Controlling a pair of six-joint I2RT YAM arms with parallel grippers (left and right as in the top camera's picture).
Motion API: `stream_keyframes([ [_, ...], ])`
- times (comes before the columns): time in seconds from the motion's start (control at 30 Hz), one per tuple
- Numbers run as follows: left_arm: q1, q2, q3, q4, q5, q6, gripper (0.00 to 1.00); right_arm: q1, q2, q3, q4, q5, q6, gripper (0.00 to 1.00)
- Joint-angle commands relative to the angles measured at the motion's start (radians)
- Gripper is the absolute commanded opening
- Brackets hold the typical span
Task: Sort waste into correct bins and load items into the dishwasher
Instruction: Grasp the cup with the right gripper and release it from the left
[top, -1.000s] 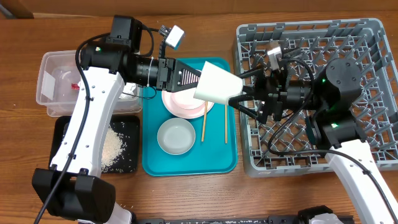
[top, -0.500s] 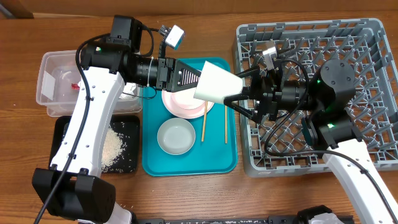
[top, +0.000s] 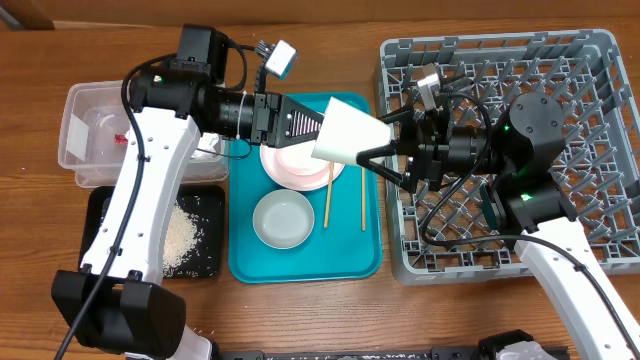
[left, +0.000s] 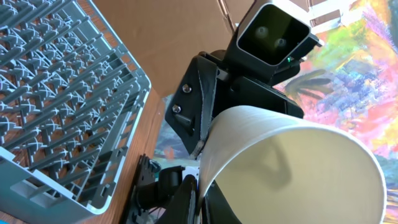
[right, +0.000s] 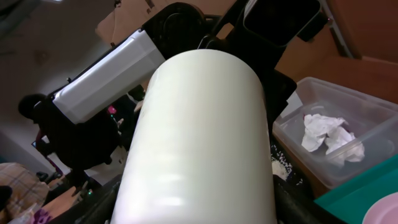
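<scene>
The left end effector (top: 316, 128) is clamped on the rim wall of the cream cup (top: 350, 132) and holds it on its side in the air above the teal tray (top: 350, 262). The right end effector (top: 376, 138) is spread wide, its black fingers (top: 385, 170) straddling the cup's narrower base; I cannot tell whether they touch it. The cup is smooth, glossy and tapered. On the tray lie a round pale pink plate (top: 285, 168), a glossy grey-white bowl (top: 282, 220) and two thin wooden chopsticks (top: 327, 200). The grey lattice dish rack (top: 590, 60) sits beside the tray on the wooden bench (top: 30, 230).
</scene>
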Motion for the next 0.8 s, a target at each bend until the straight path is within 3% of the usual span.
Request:
stream_keyframes([
  [0.0,-0.003,0.006,0.007,-0.001,-0.008,0.026,0.04,0.007,0.0,0.021,0.023,0.003,-0.004,0.65],
  [0.2,-0.003,0.006,0.007,-0.029,-0.12,0.026,0.05,0.007,0.0,0.021,0.029,0.02,-0.005,0.58],
  [0.4,-0.003,0.006,0.007,-0.048,-0.278,0.026,0.19,0.007,0.0,0.021,0.027,0.02,-0.004,0.54],
  [0.5,-0.002,0.006,0.007,-0.048,-0.284,0.026,0.33,0.007,0.0,0.021,0.014,0.02,-0.004,0.5],
  [0.77,0.0,0.006,0.007,-0.03,-0.284,0.026,0.37,0.007,0.0,0.021,0.014,0.021,-0.004,0.47],
])
